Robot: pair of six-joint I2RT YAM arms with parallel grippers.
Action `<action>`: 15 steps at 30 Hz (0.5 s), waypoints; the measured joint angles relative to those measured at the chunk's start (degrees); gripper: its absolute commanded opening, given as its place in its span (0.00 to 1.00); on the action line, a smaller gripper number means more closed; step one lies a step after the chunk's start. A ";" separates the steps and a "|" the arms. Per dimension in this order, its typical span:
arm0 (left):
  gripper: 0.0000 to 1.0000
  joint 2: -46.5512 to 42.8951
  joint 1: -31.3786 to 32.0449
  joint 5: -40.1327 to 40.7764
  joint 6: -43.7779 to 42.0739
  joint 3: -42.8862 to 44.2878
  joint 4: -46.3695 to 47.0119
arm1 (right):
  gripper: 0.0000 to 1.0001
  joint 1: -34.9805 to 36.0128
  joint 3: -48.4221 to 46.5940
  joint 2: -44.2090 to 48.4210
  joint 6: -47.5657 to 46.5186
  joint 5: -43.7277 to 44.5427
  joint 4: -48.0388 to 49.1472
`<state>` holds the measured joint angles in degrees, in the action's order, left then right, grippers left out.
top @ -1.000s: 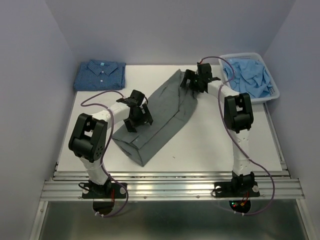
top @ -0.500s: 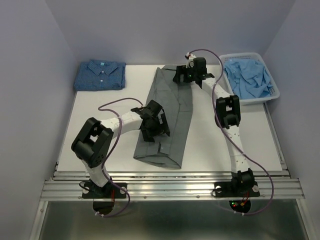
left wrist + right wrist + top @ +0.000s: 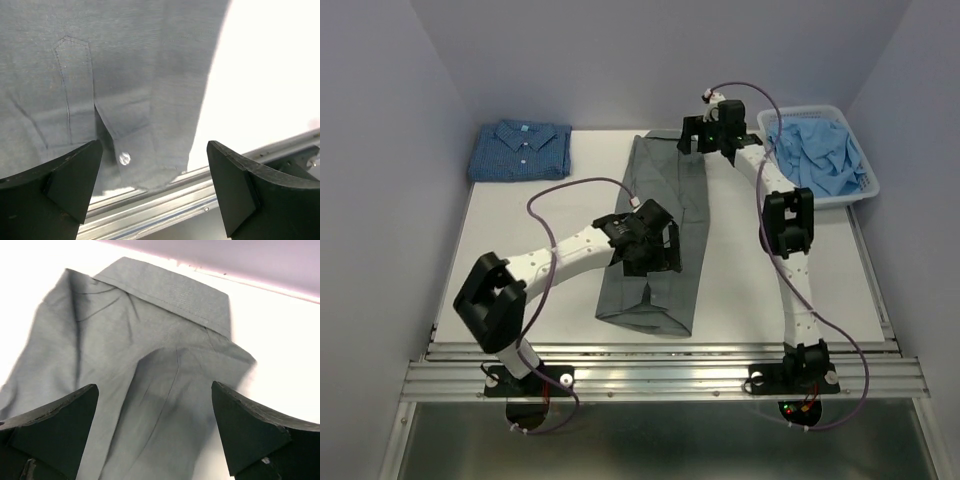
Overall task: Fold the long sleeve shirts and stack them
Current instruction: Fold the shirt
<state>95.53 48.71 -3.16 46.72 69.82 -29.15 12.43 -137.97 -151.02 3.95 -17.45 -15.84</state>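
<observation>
Smooth woven slate-grey shirt (image 3: 665, 185) lies folded into a long strip.

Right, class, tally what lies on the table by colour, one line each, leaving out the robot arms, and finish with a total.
Slate-grey collared cloth shirt: 1
Dark blue checked folded cloth shirt: 1
Light blue crumpled cloth heap: 1 (separate pieces cannot be told)
Pale plastic basket: 1
Total: 4

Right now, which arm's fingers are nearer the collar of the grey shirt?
Right. The right fingers are open over the collar at the far end of the grey shirt; the left fingers are open over its near half, by a button.
</observation>
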 measured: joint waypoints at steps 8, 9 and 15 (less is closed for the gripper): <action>0.99 -20.15 -3.87 9.11 1.92 -6.16 -5.99 | 1.00 -0.09 30.71 36.17 6.64 7.93 1.86; 0.99 -21.92 -5.77 9.97 2.49 -8.52 -6.88 | 1.00 0.04 36.81 42.73 8.50 8.68 2.78; 0.99 -24.41 -16.79 9.60 3.04 -23.23 -8.63 | 1.00 3.87 68.02 66.73 17.29 9.42 5.92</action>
<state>71.11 31.92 6.44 49.76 46.59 -37.78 16.29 -69.95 -84.29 21.23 -8.03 -9.91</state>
